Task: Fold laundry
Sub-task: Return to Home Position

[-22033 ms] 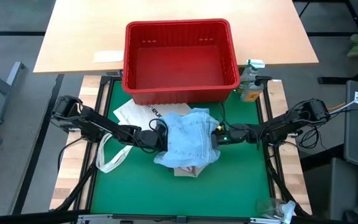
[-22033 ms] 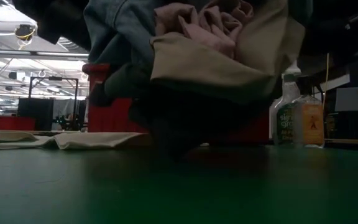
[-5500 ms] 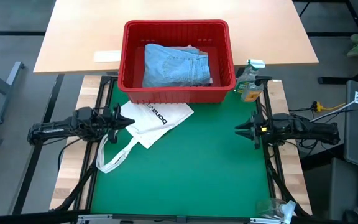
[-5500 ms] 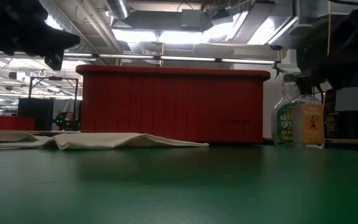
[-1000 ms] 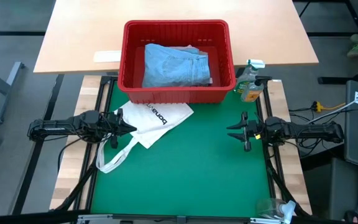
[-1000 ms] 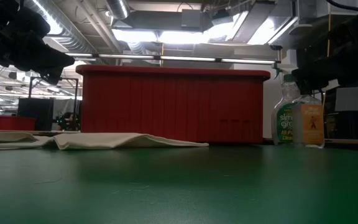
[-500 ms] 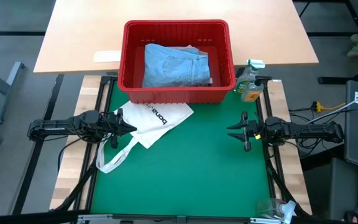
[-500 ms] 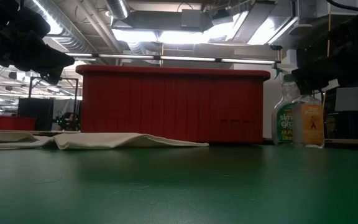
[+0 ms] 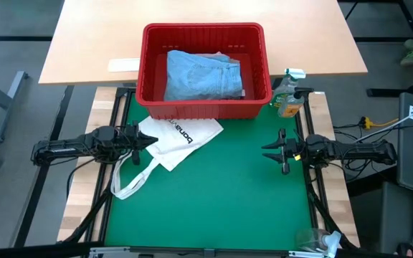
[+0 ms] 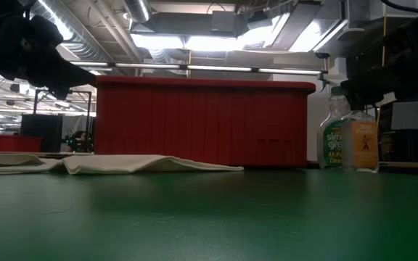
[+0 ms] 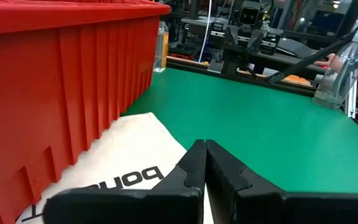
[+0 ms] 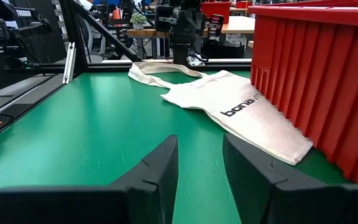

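We see the jeans [image 9: 203,75] folded inside the red basket [image 9: 146,64], top centre of the high view. L gripper [image 9: 151,141], mid-left: fingers pressed together, tip over the white bag [image 9: 185,135]. R gripper [image 9: 267,151], mid-right: fingers spread, nothing in them, over the green mat [image 9: 221,201]. Spray bottle [image 9: 289,99] stands just right of the basket.

whatever's under jeans [image 9: 203,75] hidden in basket [image 9: 144,75], low view: basket wall blocks jeans too, L arm [image 10: 27,51] blurred

light blue denim jeans [image 9: 203,74], folded flat, inside red basket [image 9: 262,57]
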